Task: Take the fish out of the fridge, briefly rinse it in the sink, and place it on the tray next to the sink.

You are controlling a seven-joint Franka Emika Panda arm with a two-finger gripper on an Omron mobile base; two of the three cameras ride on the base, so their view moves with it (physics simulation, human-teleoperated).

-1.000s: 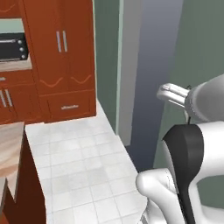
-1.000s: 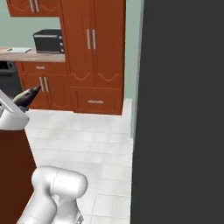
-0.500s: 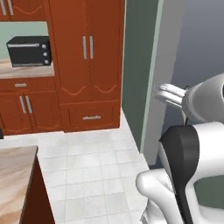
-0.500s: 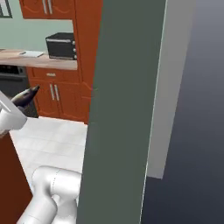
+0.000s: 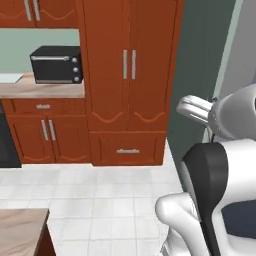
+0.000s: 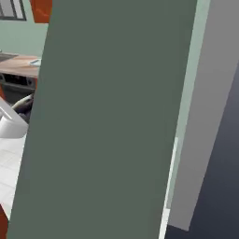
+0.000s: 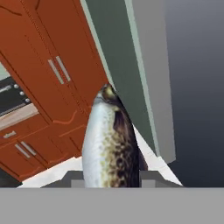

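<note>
A tall red-brown cupboard (image 5: 129, 80) with two silver bar handles stands at the middle of the left base view, and everything else is placed from it. To its right a dark grey-green wall (image 5: 200, 75) runs down to the floor, and the same flat grey-green surface (image 6: 112, 116) covers most of the right base view. In front of the cupboard's foot lies a white tiled floor (image 5: 90, 200). To the cupboard's left a wooden counter (image 5: 40, 90) runs along the wall over lower red-brown cabinets (image 5: 47, 135) with short silver handles. On that counter, just beside the cupboard's left edge, sits a black toaster oven (image 5: 55, 65). In the hand view the cupboard (image 7: 52, 70) slants across the upper left, and in front of it the fish (image 7: 109, 144) rises from the bottom middle, silvery on its left flank, brown-speckled and darker on the right, its narrow end pointing up toward the cupboard's right edge. The gripper (image 7: 109, 181) has the fish clamped at its lower end, the jaws drawn close against its sides; the fingertips themselves are hidden behind its body.
</note>
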